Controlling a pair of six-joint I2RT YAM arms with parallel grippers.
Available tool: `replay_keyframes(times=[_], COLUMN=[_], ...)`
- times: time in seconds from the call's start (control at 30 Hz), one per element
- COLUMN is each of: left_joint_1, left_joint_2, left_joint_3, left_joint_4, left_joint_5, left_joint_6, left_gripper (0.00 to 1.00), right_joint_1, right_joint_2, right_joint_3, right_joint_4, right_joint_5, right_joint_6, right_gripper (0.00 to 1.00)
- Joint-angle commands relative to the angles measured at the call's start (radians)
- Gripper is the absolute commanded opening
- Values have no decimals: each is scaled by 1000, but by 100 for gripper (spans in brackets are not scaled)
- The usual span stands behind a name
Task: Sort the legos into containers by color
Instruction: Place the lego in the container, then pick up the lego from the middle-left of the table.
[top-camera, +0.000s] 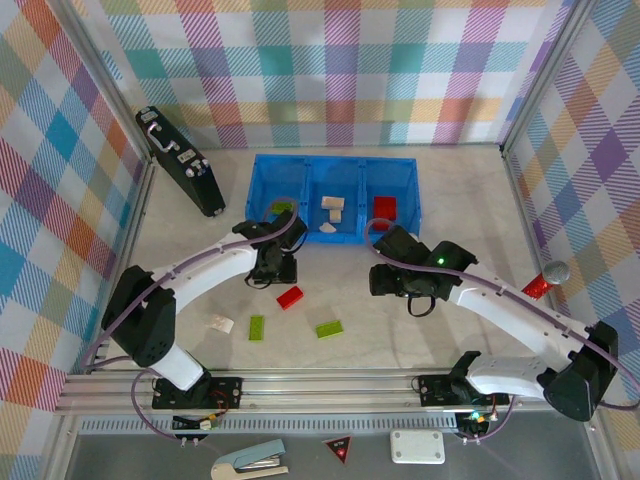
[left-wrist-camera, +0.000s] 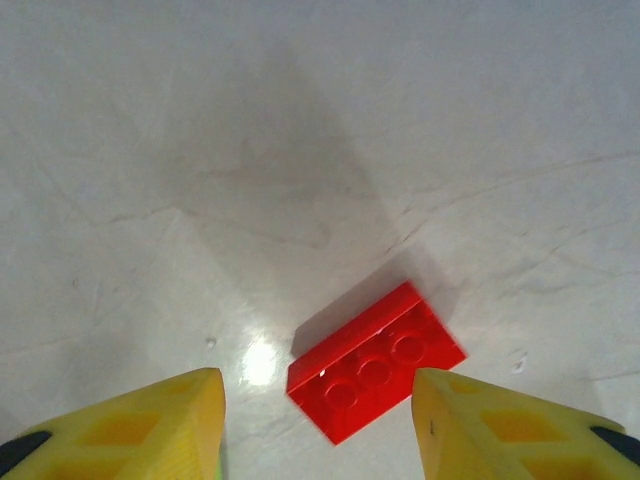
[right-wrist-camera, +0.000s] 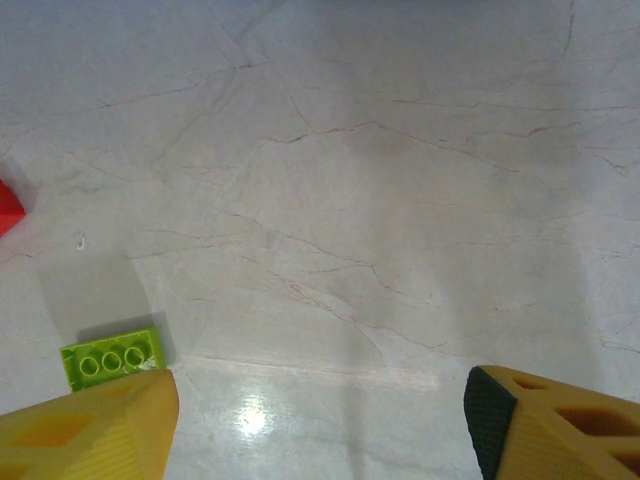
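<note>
Left claw (left-wrist-camera: 315, 405) is apart, nothing clamped. Red brick (left-wrist-camera: 375, 362) lies flat on the tabletop (left-wrist-camera: 300, 120), studs down, just ahead of the fingertips and biased toward the right-hand finger (left-wrist-camera: 500, 425). Its long axis runs diagonal to the line between the fingers, so my read is a wrist twist before closing, else the pads catch corners.

From above, that brick sits just nearside of the left claw and well apart from the right claw (top-camera: 388, 280), so the left arm is the nearer one. Likely destination: right compartment of the blue tray (top-camera: 300, 160), which holds a red piece (top-camera: 385, 207). Left compartment has green, middle has cream.

Right claw is apart too, empty. Its wrist camera puts a green brick (right-wrist-camera: 112, 358) beside its left finger, not between the fingers.

The overhead adds the tray contents plus loose strays: second green brick (top-camera: 257, 327), white brick (top-camera: 221, 323). The left wrist camera adds stud orientation and skew to the fingers.
</note>
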Motion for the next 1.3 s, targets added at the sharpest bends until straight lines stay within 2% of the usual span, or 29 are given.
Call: replay_keyframes(times=[0.0,0.33,0.67,1.27], left_joint_1=[-11,-12,-12,-11], left_joint_2=[-69,-208,-288,-292], left_joint_3=[-60,-255,-420,-500], left_joint_4=[-7,-36,19,53], left_joint_5=[11,35,121,156], left_joint_6=[-51,-84,-138,-137], left_gripper=[52,52,50,43], right_joint_1=[8,11,17,26], right_joint_2=[12,63,100,148], right_joint_3=[-7,-1,15,33], right_joint_4=[18,48,63,77], right_joint_5=[-18,-39,-52,-54], right_joint_6=[10,-16,-24,-34], right_gripper=[77,77,77,77])
